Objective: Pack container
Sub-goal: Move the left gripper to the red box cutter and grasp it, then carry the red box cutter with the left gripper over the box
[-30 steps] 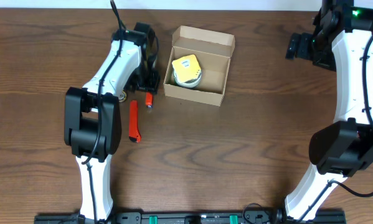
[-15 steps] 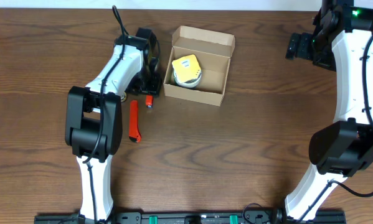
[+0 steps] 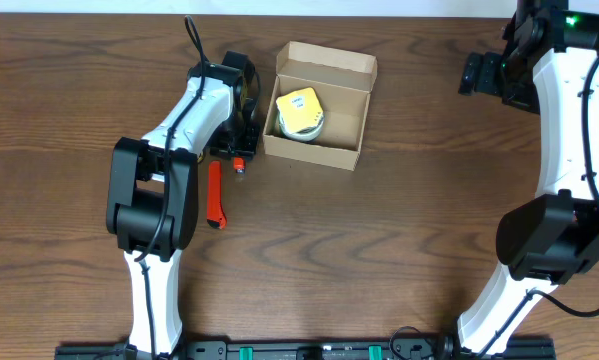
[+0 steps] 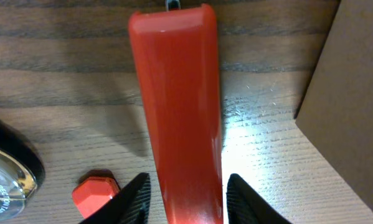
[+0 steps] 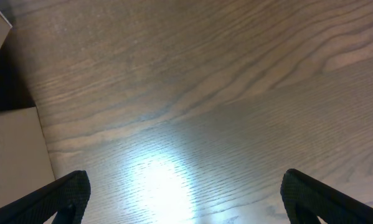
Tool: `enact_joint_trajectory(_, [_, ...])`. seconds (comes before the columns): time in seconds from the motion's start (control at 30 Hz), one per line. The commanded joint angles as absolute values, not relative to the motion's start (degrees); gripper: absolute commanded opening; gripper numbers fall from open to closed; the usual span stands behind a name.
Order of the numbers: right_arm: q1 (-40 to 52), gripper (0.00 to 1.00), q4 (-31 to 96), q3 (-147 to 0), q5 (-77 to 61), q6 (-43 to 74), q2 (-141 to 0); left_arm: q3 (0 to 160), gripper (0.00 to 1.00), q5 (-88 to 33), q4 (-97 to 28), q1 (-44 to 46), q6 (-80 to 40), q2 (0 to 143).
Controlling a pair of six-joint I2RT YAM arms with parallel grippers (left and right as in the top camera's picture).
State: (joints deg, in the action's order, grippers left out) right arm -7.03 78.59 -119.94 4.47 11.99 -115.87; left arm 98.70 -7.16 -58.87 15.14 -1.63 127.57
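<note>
The brown cardboard container (image 3: 345, 125) stands open at the table's back middle, with a yellow square pad on a whitish roll (image 3: 299, 113) inside. My left gripper (image 3: 241, 148) is low beside the box's left wall, over a short red cutter (image 3: 239, 165). In the left wrist view that cutter (image 4: 177, 106) lies between the fingertips (image 4: 135, 198), and a thin gap shows on each side. The gripper (image 4: 187, 200) is open around it. The box wall (image 4: 351, 93) is just to the right. My right gripper (image 3: 477, 74) hovers far right, open and empty (image 5: 189, 196).
A long red cutter (image 3: 215, 195) lies in front of the left gripper. A clear tape roll (image 4: 4, 182) and the end of the long red cutter (image 4: 94, 193) sit left of the fingers. Part of the cardboard box (image 5: 15, 155) shows at the left of the right wrist view.
My left gripper has shifted slightly right and toward the front, coming down over the short red cutter. The right arm has not moved.
</note>
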Motion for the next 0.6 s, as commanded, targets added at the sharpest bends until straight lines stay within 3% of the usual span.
enact_joint_trajectory(0.0, [-7.1, 0.99, 78.6, -119.8, 4.3, 12.8, -116.2, 98.2, 0.37, -7.1, -59.0, 15.4, -2.0, 127.9])
enact_joint_trajectory(0.13, [-7.1, 0.99, 78.6, -119.8, 4.3, 12.9, -116.2, 98.2, 0.3, -7.1, -59.1, 15.4, -2.2, 127.9])
enact_joint_trajectory(0.3, [-7.1, 0.99, 78.6, -119.8, 4.2, 12.9, -116.2, 98.2, 0.12, -7.1, -59.5, 15.4, -2.8, 127.9])
enact_joint_trajectory(0.57, [-7.1, 0.99, 78.6, -119.8, 4.2, 12.9, -116.2, 99.0, 0.06, -6.9, -62.7, 15.3, -2.8, 127.6])
